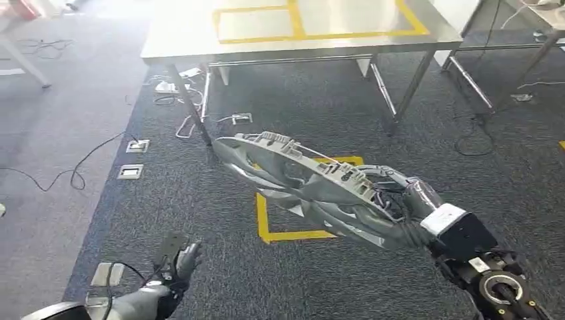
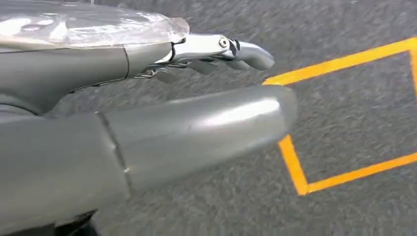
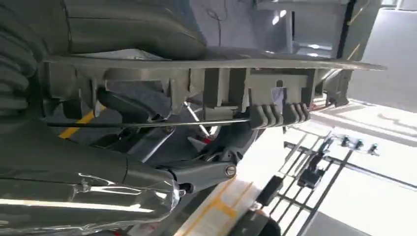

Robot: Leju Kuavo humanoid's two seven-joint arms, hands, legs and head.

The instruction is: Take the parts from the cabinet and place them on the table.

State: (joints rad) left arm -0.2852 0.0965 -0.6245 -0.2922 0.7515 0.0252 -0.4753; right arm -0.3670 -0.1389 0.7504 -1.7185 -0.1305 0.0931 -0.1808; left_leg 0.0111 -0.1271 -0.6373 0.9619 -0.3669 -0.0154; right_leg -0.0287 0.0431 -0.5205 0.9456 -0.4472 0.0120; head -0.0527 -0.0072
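I see a steel table (image 1: 180, 40) at the far side, its top marked with a yellow tape rectangle (image 1: 320, 20). A second table (image 1: 543, 27) stands at the far right. Under both runs dark grey carpet (image 1: 200, 220), giving way to paler flooring (image 1: 40, 133) on the left. Near the middle of the carpet I see a yellow tape square (image 1: 266, 223). Two metal floor sockets (image 1: 133, 159) sit at the carpet's left edge, a black cable (image 1: 80, 167) trailing from one. Loose cables and a power strip (image 1: 166, 87) lie by the table's left legs, and another black cable (image 1: 473, 143) loops on the right.
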